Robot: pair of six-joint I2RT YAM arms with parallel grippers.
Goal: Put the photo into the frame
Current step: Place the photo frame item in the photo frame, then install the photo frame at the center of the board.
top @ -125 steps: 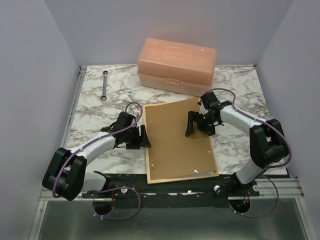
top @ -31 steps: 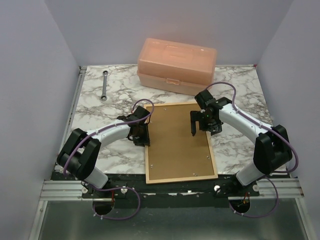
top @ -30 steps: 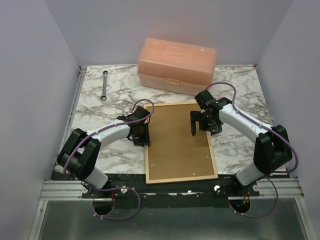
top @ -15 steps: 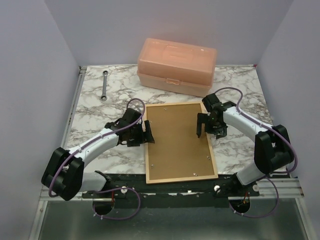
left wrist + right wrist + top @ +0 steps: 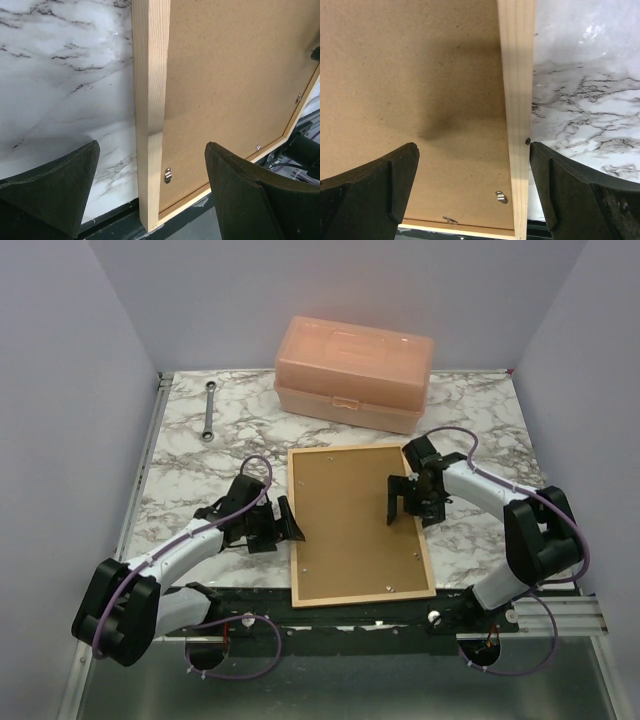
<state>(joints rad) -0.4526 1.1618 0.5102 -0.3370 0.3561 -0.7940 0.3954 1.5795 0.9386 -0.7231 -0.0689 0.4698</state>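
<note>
Seen from above, the frame (image 5: 365, 596) lies flat and face down on the marble table (image 5: 190, 480), near its front edge, with the brown backing panel (image 5: 350, 520) filling its opening; the photo shows in no view. We see the left arm stretched low from its base, its forearm running diagonally to the frame's left moulding (image 5: 150, 100), where the left gripper (image 5: 289, 520) stands with jaws spread wide. One finger (image 5: 50, 185) is over the marble and the other over the panel, both clear of the wood. We see the right arm folded at the elbow, its forearm reaching back toward the centre, and the right gripper (image 5: 408, 508) straddles the right moulding (image 5: 516, 75) in the same way, jaws wide and holding nothing. Whether any fingertip touches the surface below we cannot tell. Behind the frame stands a peach box (image 5: 355, 372), and a wrench (image 5: 209, 412) lies at far left.
</note>
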